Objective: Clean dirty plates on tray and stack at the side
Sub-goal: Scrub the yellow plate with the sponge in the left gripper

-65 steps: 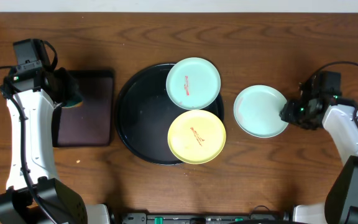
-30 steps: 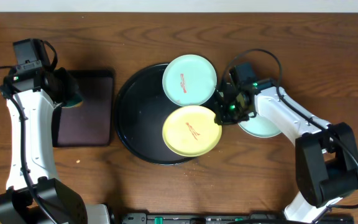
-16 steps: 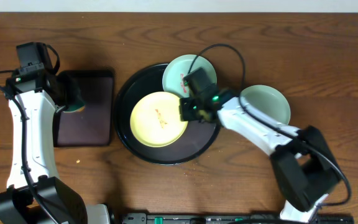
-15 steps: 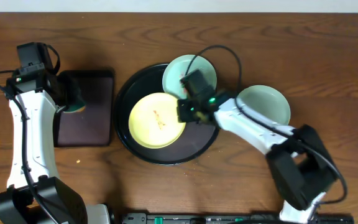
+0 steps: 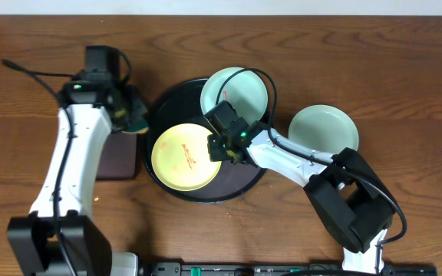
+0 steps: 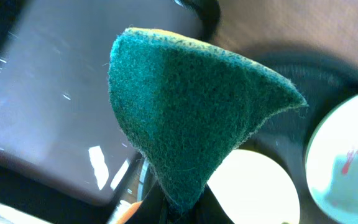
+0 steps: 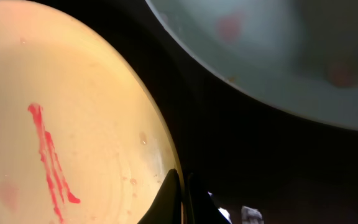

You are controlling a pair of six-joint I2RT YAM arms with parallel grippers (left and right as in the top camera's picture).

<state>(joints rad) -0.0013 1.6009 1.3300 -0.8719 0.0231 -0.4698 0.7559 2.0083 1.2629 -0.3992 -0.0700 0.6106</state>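
The round black tray [image 5: 248, 173] holds a pale yellow plate [image 5: 184, 158] with a red smear at its left and a mint plate [image 5: 235, 92] with a red smear at its back. A second mint plate [image 5: 323, 136] lies on the wood right of the tray. My right gripper [image 5: 215, 148] is shut on the yellow plate's right rim [image 7: 166, 163]. My left gripper [image 5: 131, 117] is shut on a green sponge [image 6: 188, 121] and hovers at the tray's left edge, left of the yellow plate [image 6: 253, 186].
A rectangular dark tray [image 5: 117, 157] lies left of the round tray, under my left arm; it also shows in the left wrist view [image 6: 61, 99]. The right arm's cable loops over the back mint plate.
My right gripper took the yellow plate's rim and dragged it left across the tray. My left arm swung right with the sponge from the rectangular tray to the round tray's edge.
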